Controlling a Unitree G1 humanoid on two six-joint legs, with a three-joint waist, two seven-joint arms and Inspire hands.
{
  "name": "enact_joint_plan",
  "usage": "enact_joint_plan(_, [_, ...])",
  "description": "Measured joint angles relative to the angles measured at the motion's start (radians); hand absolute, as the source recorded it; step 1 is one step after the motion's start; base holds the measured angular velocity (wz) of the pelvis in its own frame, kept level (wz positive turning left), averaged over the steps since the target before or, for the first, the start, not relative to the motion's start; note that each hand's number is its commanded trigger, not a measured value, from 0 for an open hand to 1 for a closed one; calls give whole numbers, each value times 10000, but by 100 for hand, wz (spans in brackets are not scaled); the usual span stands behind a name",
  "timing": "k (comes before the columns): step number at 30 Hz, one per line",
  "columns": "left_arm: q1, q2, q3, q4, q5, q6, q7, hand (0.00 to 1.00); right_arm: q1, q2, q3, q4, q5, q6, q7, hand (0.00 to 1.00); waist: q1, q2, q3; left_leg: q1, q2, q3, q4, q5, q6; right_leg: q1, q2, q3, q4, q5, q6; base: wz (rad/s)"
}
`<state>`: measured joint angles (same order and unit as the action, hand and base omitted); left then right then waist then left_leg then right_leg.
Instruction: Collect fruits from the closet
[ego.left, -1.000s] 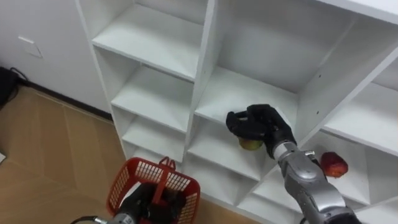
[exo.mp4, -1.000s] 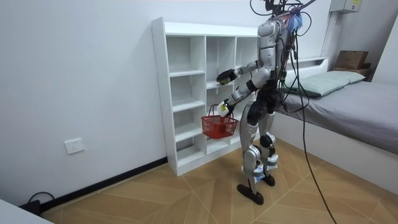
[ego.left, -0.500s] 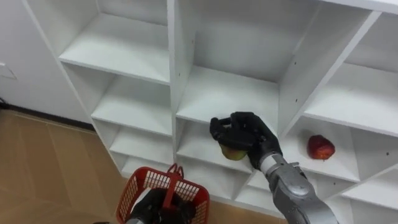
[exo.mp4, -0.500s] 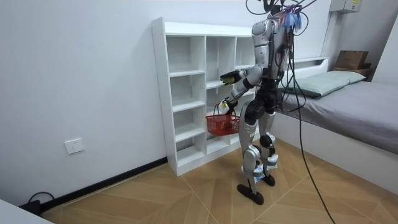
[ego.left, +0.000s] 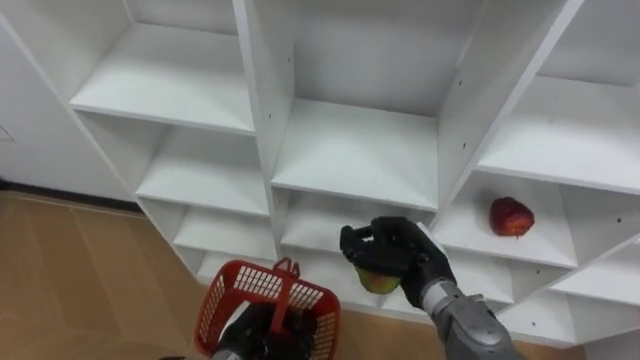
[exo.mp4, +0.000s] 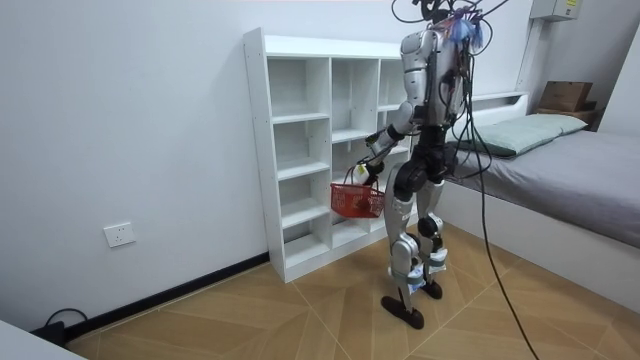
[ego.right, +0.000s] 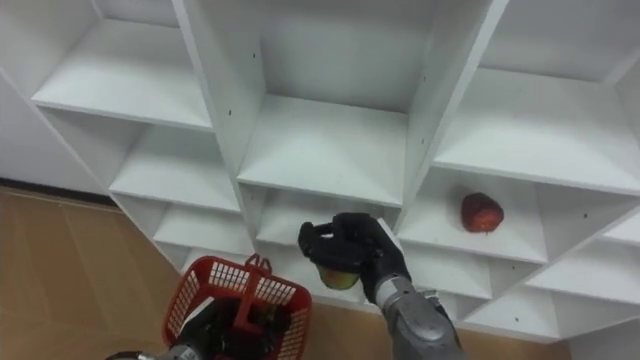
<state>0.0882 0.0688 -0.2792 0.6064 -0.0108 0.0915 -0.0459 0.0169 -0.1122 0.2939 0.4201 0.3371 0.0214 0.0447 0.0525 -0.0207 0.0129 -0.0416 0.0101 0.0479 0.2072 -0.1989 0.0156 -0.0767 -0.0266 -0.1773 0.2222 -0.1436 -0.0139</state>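
My right hand (ego.left: 398, 252) is shut on a yellow-green fruit (ego.left: 374, 282). It holds the fruit in front of the white closet (ego.left: 350, 150), below the middle shelf and up to the right of the red basket (ego.left: 262, 300). My left hand (ego.left: 252, 335) is shut on the basket's handle, at the lower edge of the view. Dark things show through the basket's mesh, and I cannot tell what they are. A red apple (ego.left: 511, 216) lies on a shelf in the right-hand column. In the room view I stand facing the closet (exo.mp4: 300, 150), with the basket (exo.mp4: 357, 200) hanging at hip height.
The closet's upright boards and shelf edges are behind the hand, which has free space on both sides. Wooden floor (ego.left: 90, 270) lies to the left of the basket. A bed (exo.mp4: 560, 160) stands behind me at the room view's right.
My right hand has drawn the yellow-green fruit out of the middle compartment and down towards the basket. The whole picture has shifted too, as my head camera moved.
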Motion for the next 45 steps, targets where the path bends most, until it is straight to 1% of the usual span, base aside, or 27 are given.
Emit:
enact_joint_plan(1, [-117,6,-2,135,-1,-134,0,100,-29,10,-5,124,31,-1,-20,100,6,10,1,-110,-1,33,7,10,12,-135,-5,17,21,3,-6,-8])
enact_joint_plan(3, [-218,5,-6,248,-6,-218,16,100,-146,33,-3,410,76,-67,-76,100,-18,35,-4,-236,-5,75,36,13,16,-294,-7,70,39,9,-13,-8])
enact_joint_plan(6, [-252,40,-191,251,-377,-280,77,100,-182,27,-20,725,98,-138,-215,100,-22,93,-7,-324,-7,77,39,12,17,-370,-6,82,36,8,-13,-2])
enact_joint_plan(7, [-269,67,-210,251,-422,-293,78,100,-258,37,-17,882,141,-176,-213,100,-30,116,4,-375,-8,84,39,12,16,-434,-5,97,36,9,-13,0])
enact_joint_plan(11, [-273,116,-380,274,-661,-334,80,100,-478,54,-11,1373,165,-209,-225,100,-168,228,18,-396,-3,85,39,13,16,-455,-2,102,24,9,-13,0])
enact_joint_plan(13, [-366,135,-391,320,-663,-365,66,100,-551,53,-17,1580,168,-275,-290,100,-205,310,58,-398,-5,97,39,13,16,-462,-1,127,2,9,-13,-2])
enact_joint_plan(15, [-410,160,-388,321,-663,-411,44,100,-550,51,-17,1621,168,-285,-344,100,-223,361,78,-405,-2,110,38,13,16,-471,1,132,-7,9,-13,0])
enact_joint_plan(18, [-433,184,-391,372,-673,-549,-63,100,-562,55,-16,1871,158,-389,-322,100,-245,407,64,-408,0,111,40,13,16,-473,2,122,-12,8,-13,0])
enact_joint_plan(23, [-433,193,-437,395,-1182,-556,-81,100,-580,55,-10,2292,209,-425,-187,100,-229,437,63,-416,-2,116,55,13,16,-472,-4,114,-9,9,-13,0])
enact_joint_plan(25, [-459,149,-624,395,-1168,-556,-85,100,-715,79,0,2487,208,-424,-164,100,-215,551,57,-493,-4,137,77,13,17,-539,-15,108,12,12,-10,0])
enact_joint_plan(26, [-474,148,-692,396,-1169,-556,-95,100,-772,81,-4,2492,206,-424,-165,100,-221,594,32,-559,-7,149,86,13,18,-624,-22,115,43,17,-10,-4])
enact_joint_plan(28, [-524,103,-835,423,-1168,-554,-162,100,-1172,98,-7,2880,206,-445,-172,100,-263,761,33,-736,-9,204,133,30,39,-878,-49,130,219,21,-13,-6])
enact_joint_plan(30, [-524,23,-877,424,-1168,-555,-271,100,-1291,204,-9,3032,206,-444,-176,100,-251,829,27,-805,-8,228,145,42,44,-989,-69,130,294,19,-16,-2])
enact_joint_plan(34, [-530,-36,-906,527,-1169,-555,-327,100,-1348,309,7,3136,210,-442,-171,100,-269,821,36,-859,-23,273,153,64,53,-1074,-84,138,332,16,-18,0])
enact_joint_plan(36, [-532,-16,-1001,581,-1166,-551,-327,100,-1351,359,22,3135,220,-440,-169,100,-263,804,44,-871,-38,320,152,71,65,-1108,-100,161,329,13,-14,-5])
enact_joint_plan(38, [-536,-33,-1049,597,-1165,-529,-320,100,-1356,397,84,3168,472,-417,-155,100,-290,779,58,-874,-55,321,151,80,79,-1108,-122,154,328,8,-5,0])
enact_joint_plan(40, [-573,-16,-1178,607,-1157,-530,-316,100,-1483,539,78,3461,881,-410,-54,100,-341,718,97,-872,-63,328,150,91,92,-1100,-127,151,314,6,-1,0])
enact_joint_plan(42, [-572,-14,-1213,610,-1158,-529,-316,100,-1549,657,76,3608,965,-389,17,100,-411,663,129,-878,-63,331,151,92,93,-1101,-126,147,305,6,-1,0])
enact_joint_plan(43, [-576,-16,-1243,610,-1168,-527,-317,100,-1551,724,94,3608,978,-360,29,100,-440,642,137,-895,-61,337,153,92,93,-1113,-126,140,297,6,-1,0])
enact_joint_plan(45, [-626,-29,-1314,610,-1169,-504,-317,100,-1554,736,209,3612,1086,-322,54,100,-458,637,134,-926,-62,347,154,92,93,-1144,-128,134,284,6,-1,0])
